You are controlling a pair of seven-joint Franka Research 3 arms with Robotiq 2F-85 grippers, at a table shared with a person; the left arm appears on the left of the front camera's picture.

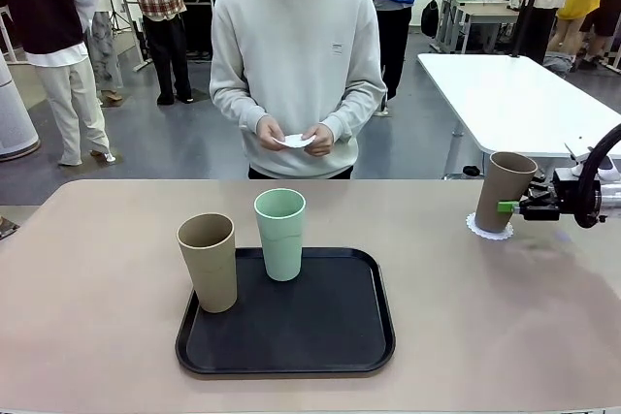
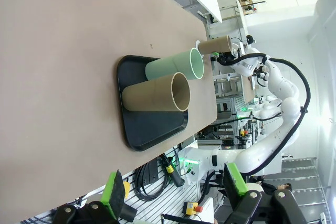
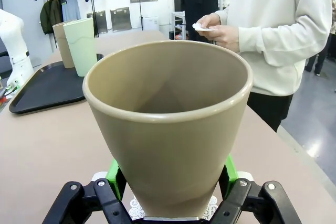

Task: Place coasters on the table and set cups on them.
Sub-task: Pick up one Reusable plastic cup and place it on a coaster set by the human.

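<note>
1. Currently, the right gripper (image 1: 506, 206) is found clamped on a tan cup (image 1: 505, 186) near the right end of the table (image 1: 97, 336). Its base is placed over a coaster (image 1: 488, 231), and its long axis is near upright, leaning slightly.
2. The left gripper (image 2: 173, 190) is seen with its fingers apart. The mint cup (image 1: 280, 235) and second tan cup (image 1: 208, 261) on the tray (image 1: 330, 341) are judged nearer that arm.
3. No legible writing is found.

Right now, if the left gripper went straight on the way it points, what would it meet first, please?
The left gripper would probably meet the tan-brown cup on the black tray first; depth is unclear.
</note>
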